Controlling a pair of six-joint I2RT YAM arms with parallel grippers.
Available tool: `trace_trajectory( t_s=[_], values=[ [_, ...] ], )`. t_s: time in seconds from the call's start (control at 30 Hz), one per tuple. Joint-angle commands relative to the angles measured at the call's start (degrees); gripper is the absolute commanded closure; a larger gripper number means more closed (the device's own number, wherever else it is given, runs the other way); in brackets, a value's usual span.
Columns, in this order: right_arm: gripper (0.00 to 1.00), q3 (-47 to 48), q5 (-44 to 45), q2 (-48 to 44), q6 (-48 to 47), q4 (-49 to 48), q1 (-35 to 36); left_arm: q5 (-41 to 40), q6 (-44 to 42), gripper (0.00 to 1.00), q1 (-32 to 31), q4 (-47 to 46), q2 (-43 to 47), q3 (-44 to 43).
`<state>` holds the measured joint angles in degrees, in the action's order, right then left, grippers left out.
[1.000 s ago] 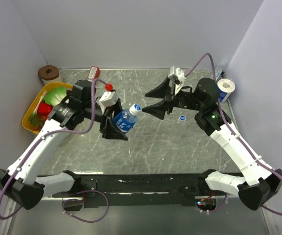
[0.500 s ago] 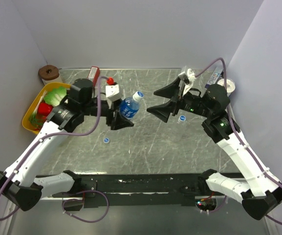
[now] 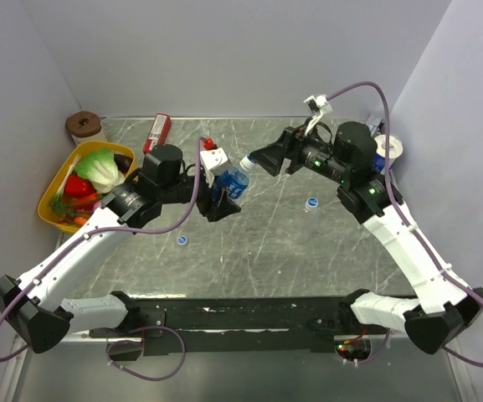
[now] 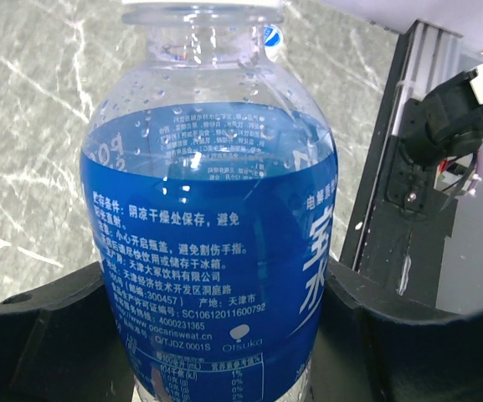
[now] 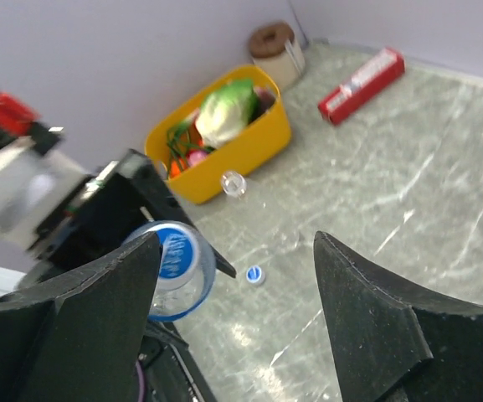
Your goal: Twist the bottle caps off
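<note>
My left gripper (image 3: 223, 198) is clamped on the clear plastic water bottle with a blue label (image 4: 216, 243). Its black fingers (image 4: 48, 343) press against both sides of the label's lower part. The bottle is held off the grey marbled tabletop (image 3: 258, 251), over the middle of the table toward the back. It is tilted so its neck points at the right arm. Its small round blue-and-white screw cap (image 5: 174, 252) sits on the neck.

My right gripper (image 5: 237, 243) has its jaws spread wide, level with that cap. In the right wrist view the cap sits just beside one finger (image 5: 99, 310), at the edge of the gap. I cannot tell whether the two touch. The other finger is well apart from it.

Two loose blue-and-white caps lie on the tabletop. One (image 3: 182, 240) is near the left arm's forearm and the other (image 3: 312, 202) is beside the right arm.

Farther out, a yellow plastic basket of toy vegetables (image 3: 47, 203) sits at the left edge. A red rectangular box (image 3: 156, 132) lies at the back and a brown-cored roll (image 3: 84, 126) stands in the back left corner. A white toilet roll (image 3: 389, 147) stands by the right wall.
</note>
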<state>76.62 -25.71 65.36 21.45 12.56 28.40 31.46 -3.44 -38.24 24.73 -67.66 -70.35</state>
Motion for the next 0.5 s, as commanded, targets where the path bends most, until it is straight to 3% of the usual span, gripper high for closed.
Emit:
trace_trajectory(
  t_s=[0.0,0.2,0.47],
  values=[
    [0.21,2.04,0.67,1.43,3.67,-0.77,0.86,-1.93,1.25,0.59,-0.7,-2.41,-0.54,-0.41],
    [0.25,0.55,0.23,2.22,6.76,-4.73,1.92,-2.46,0.89,0.59,-0.87,-1.26,-1.77,-0.49],
    [0.25,3.18,3.64,4.07,4.83,-0.44,4.2,-3.51,1.25,0.59,-1.05,-1.44,-1.78,-0.58]
  ],
)
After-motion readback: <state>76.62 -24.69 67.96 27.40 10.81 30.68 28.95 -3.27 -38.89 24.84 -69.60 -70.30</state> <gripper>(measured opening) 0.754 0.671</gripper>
